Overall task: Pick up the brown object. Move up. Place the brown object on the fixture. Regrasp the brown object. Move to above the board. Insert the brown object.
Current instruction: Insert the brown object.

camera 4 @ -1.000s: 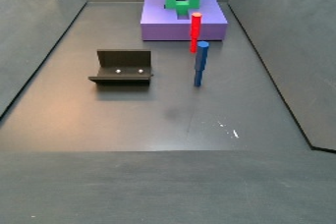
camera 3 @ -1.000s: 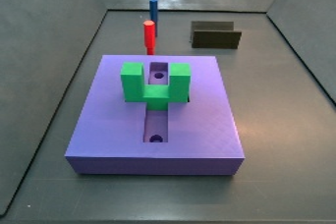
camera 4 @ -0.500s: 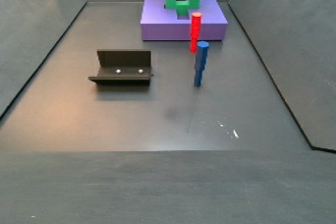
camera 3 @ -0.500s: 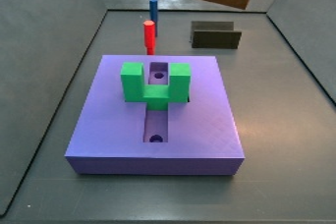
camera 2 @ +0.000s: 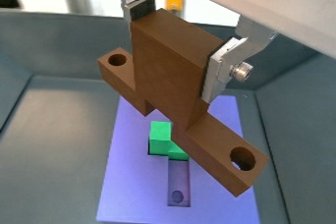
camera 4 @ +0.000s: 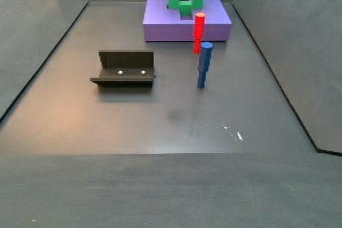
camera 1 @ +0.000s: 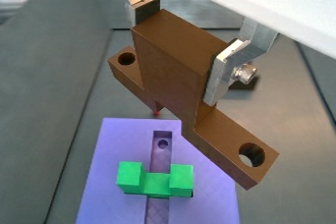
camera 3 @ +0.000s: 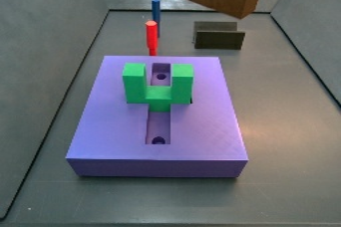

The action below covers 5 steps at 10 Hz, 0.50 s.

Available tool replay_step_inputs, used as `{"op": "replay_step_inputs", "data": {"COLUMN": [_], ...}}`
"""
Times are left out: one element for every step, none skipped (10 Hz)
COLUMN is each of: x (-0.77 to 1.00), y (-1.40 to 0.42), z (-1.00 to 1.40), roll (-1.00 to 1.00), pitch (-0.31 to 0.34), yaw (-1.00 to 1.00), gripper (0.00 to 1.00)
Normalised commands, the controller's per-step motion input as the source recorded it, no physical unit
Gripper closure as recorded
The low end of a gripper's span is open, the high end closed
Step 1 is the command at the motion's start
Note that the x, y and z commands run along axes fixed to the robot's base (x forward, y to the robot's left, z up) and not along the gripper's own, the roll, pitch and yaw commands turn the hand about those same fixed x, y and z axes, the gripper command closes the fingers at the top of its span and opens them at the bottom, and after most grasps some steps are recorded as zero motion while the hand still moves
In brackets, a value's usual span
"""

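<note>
The gripper [camera 1: 191,39] hangs high above the board [camera 3: 213,131], its fingers on either side of the brown object [camera 2: 178,95]. A U-shaped block [camera 3: 156,84] sits on the board astride the central slot. In a side view two upright pegs [camera 4: 202,47] stand just off the board's edge, and the fixture [camera 4: 126,68] rests on the floor well apart from the board.

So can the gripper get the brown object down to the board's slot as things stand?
Probably yes. The gripper holds the brown object above the board. The green block straddles part of the slot, but the rest of the slot looks open.
</note>
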Motion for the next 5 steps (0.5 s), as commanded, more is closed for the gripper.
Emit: {"op": "replay_step_inputs", "data": {"x": [0.09, 0.09, 0.09, 0.09, 0.08], "y": [0.0, 0.0, 0.0, 0.0, 0.0], "z": [-0.07, -0.06, -0.07, -0.06, -0.05], "roll": [-0.12, -0.12, -0.12, -0.12, -0.11], "pitch": [0.036, 0.037, 0.041, 0.044, 0.059], "yaw": [-0.95, -0.95, -0.95, -0.95, -0.94], "gripper": [1.0, 1.0, 1.0, 1.0, 1.0]}}
